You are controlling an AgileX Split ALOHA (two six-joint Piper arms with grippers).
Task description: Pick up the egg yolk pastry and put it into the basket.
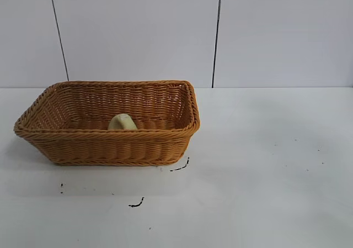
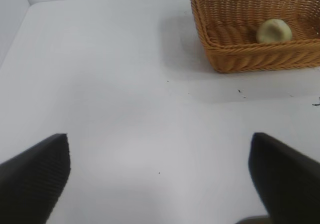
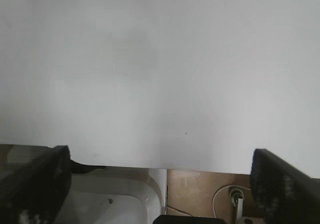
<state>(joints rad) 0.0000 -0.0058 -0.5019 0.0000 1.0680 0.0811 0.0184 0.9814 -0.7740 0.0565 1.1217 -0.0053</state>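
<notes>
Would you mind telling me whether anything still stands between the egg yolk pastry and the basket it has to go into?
Nothing visible does: the small pale yellow-cream domed egg yolk pastry already lies inside the large orange-brown woven wicker basket. The left end effector is open over bare table, apart from the basket.

White table (image 1: 265,193) under wicker basket (image 1: 110,148)
</notes>
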